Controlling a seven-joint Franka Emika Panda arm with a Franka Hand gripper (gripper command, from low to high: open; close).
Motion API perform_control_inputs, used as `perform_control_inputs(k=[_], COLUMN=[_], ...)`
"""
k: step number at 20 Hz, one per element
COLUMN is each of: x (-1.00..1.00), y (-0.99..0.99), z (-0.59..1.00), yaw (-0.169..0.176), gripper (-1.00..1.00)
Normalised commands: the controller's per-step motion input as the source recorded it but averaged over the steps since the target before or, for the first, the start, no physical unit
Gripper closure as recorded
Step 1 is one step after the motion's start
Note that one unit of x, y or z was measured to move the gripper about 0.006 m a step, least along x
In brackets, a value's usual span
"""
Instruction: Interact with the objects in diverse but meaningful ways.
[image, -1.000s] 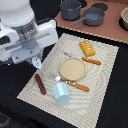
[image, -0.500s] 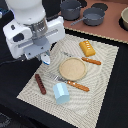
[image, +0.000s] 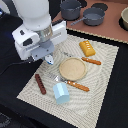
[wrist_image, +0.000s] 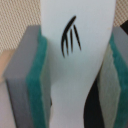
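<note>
The small white bone-shaped piece (wrist_image: 75, 55) sits between the two green-padded fingers (wrist_image: 42, 90) of the gripper (image: 49, 58). In the wrist view the pads press against both of its sides, so the gripper is closed on it. The piece's long axis runs along the fingers, pointing away from the wrist. It is flat and white, with a narrowed waist and a small black claw-like mark on its face. In the exterior view only its pale tip shows below the fingers, above the striped placemat (image: 107, 95).

The relation that governs the next move is the offset to the round tan plate (image: 73, 69). The plate lies just beside the gripper, toward the exterior view's right and slightly nearer the camera. A short sideways shift would likely put the piece over the plate.

The other items are spread across the mat:
- The dark-brown stick (image: 40, 83) lies near the mat's near-left part.
- The light blue faceted cup (image: 61, 93) stands close to the plate.
- The ridged orange-yellow block (image: 87, 48) lies beyond the plate.
</note>
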Motion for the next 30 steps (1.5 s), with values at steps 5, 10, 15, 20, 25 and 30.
perform_control_inputs(k=[5,10,15,20,25,30], x=[0.12,0.26,0.27,0.23,0.18,0.19], y=[0.19,0.21,0.21,0.24,0.19,0.22], z=[-0.3,-0.05,0.05,0.37,0.42,0.38], yaw=[0.0,-0.002,-0.006,0.0,0.0,0.0], gripper=[1.0,1.0,1.0,-1.0,-1.0,-1.0])
